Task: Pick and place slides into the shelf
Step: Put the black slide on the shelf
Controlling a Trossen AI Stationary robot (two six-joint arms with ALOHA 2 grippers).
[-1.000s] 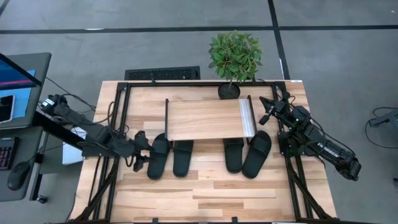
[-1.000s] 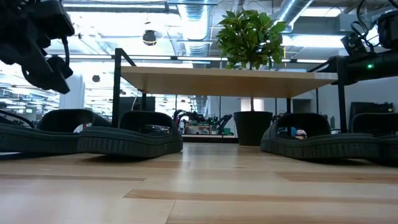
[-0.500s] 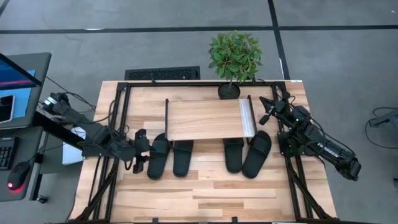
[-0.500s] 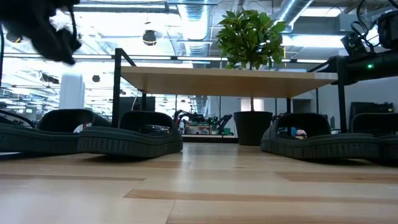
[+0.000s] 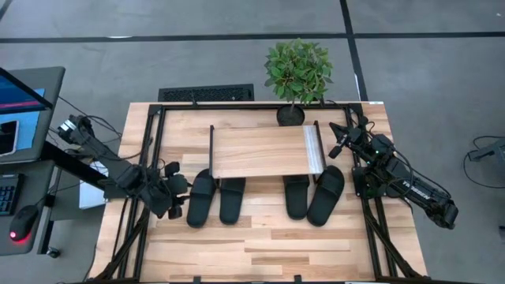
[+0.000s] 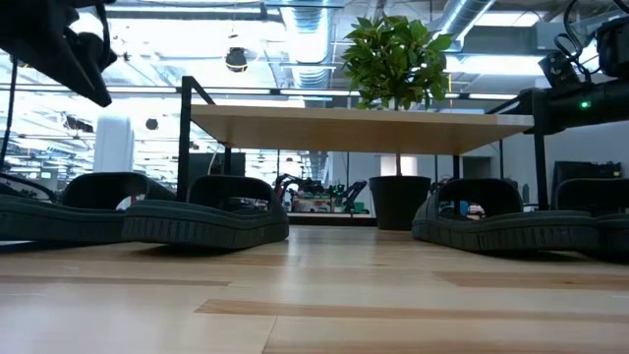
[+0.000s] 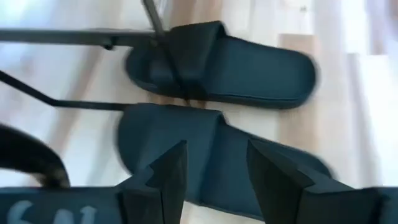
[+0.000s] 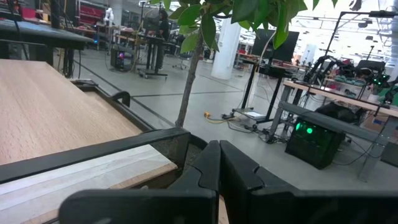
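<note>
Four black slides lie sole-down in a row on the tabletop, their far ends at the shelf's near edge: two left (image 5: 201, 199) (image 5: 232, 199), two right (image 5: 297, 196) (image 5: 326, 195). The light-wood shelf (image 5: 264, 151) stands on thin black legs, with a pale strip (image 5: 315, 150) at its right end. My left gripper (image 5: 178, 197) hangs open above and just left of the leftmost slide (image 7: 211, 155), touching nothing. My right gripper (image 8: 219, 168) is shut and waits by the shelf's right end (image 5: 339, 142).
A potted plant (image 5: 297, 75) stands at the table's far edge behind the shelf. Black frame rails (image 5: 154, 150) (image 5: 371, 213) run along both sides of the table. Bare wood (image 5: 260, 248) lies near of the slides. A black floor grate lies beyond the far edge.
My left gripper has risen above the leftmost slide and drawn back slightly toward the table's left edge. The slides have stayed where they were.
</note>
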